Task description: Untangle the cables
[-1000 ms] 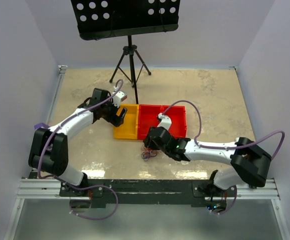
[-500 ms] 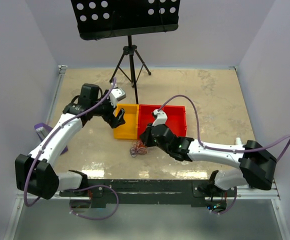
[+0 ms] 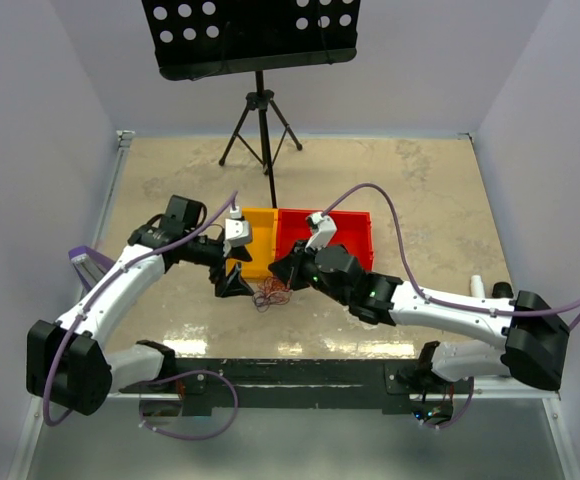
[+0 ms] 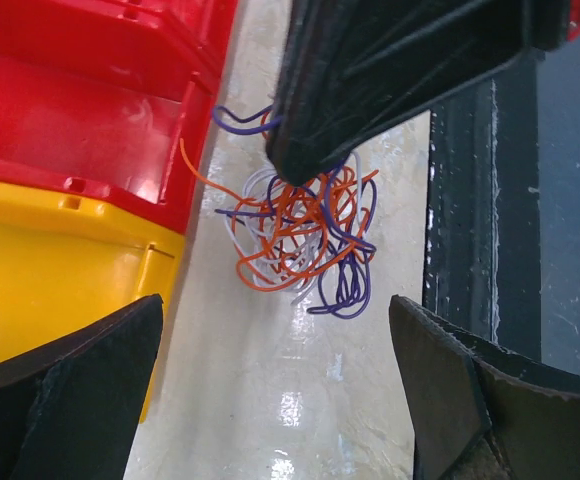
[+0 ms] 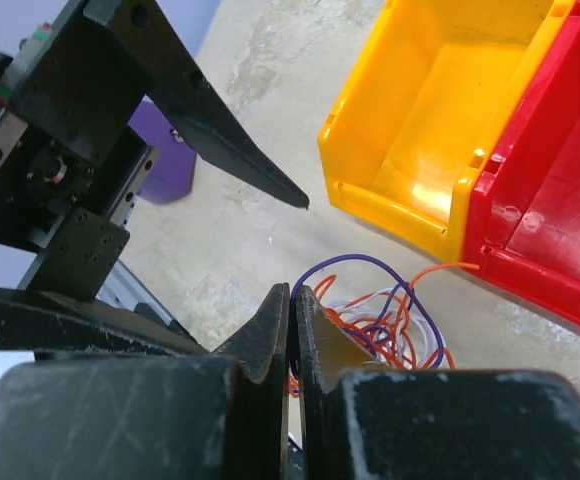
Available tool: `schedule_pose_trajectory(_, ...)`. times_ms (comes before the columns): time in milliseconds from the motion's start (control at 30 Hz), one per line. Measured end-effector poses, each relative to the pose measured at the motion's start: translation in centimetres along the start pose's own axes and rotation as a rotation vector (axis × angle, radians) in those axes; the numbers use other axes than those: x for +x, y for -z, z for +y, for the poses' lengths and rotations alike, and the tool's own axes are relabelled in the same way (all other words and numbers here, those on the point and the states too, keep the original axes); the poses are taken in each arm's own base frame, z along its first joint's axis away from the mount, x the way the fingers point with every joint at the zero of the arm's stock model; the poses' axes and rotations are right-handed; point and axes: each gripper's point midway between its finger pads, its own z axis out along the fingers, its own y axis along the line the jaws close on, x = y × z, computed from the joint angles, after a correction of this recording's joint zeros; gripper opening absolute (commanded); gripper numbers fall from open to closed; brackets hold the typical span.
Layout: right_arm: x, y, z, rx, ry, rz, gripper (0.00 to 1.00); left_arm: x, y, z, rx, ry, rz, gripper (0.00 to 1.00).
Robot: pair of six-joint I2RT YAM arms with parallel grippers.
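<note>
walls [image 3: 40,120]: plain pale lilac-white, on the left, back and right, boxing it all in
table [image 3: 420,190]: beige marbled top, kinda glossy, soft glare near the front edge
music stand [image 3: 250,35]: black, round holes in the desk, sits at the back on a black tripod [image 3: 260,125]
rail [image 3: 80,375]: silver metal, runs across the front edge
light: even and soft all over

Top view is bright and even, with soft overhead light and only faint shadows. The table [image 3: 310,345] has a pale sheen on the near side of the yellow bin [image 3: 253,245]. Left wrist view: white glare spot on the table beside the yellow bin and a shiny highlight on the adjoining red bin [image 4: 90,110]. The cables [image 4: 300,235] are sharp, the left fingers [image 4: 80,390] soft. Right wrist view: right fingers [image 5: 260,340] blurred and grainy, yellow bin crisp.
</note>
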Motion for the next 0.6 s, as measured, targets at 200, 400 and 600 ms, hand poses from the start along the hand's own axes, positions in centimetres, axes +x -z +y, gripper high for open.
schedule_pose_trajectory(200,0.5,-0.2,0.4,-0.019,-0.02,0.019,0.0,0.1,-0.3,-0.7,0.045,-0.033,-0.009,0.97)
schedule_pose_trajectory(400,0.4,-0.1,1.5,-0.069,-0.049,0.029,0.0,0.8,-0.9,-0.3,0.065,-0.042,0.007,1.0)
schedule_pose_trajectory(600,-1.7,0.5,3.8,-0.124,-0.075,-0.009,0.0,0.5,-0.7,-0.8,0.093,-0.139,-0.015,1.0)
